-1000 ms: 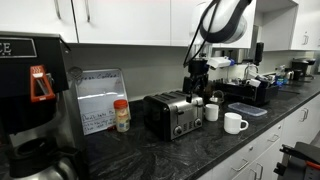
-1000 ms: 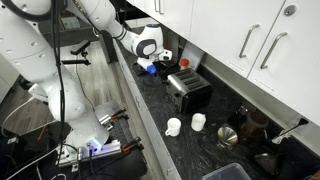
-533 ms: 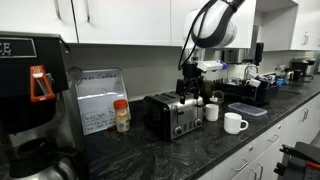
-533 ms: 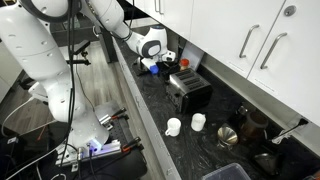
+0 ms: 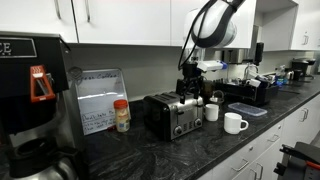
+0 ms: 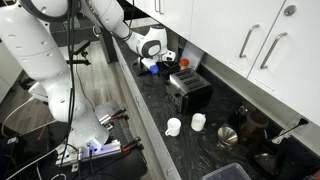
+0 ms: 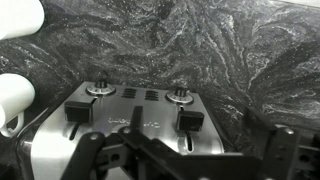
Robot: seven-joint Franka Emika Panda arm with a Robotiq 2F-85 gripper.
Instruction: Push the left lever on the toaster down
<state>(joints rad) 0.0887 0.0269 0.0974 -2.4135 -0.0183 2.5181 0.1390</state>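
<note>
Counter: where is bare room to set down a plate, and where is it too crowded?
The widest bare counter lies in front of the jar and toaster, toward the front edge, between the coffee machine and the mug. It is crowded past the mug, around the tray, and by the sign behind the jar.

A dark desk [image 5: 140, 155] of black stone with pale veins runs along the wall; the wrist view shows its marbling [image 7: 240, 50] close up. Above it hang white cabinets [image 5: 125, 20] with slim metal handles [image 5: 88, 10], seen in both exterior views, and between them and the desk lies a plain grey wall strip [image 5: 130, 55]. Below the desk's edge sit white drawer fronts [image 5: 268, 150]. In an exterior view a brownish plank floor [image 6: 105, 90] runs beside the desk. The light is even and soft.
</note>
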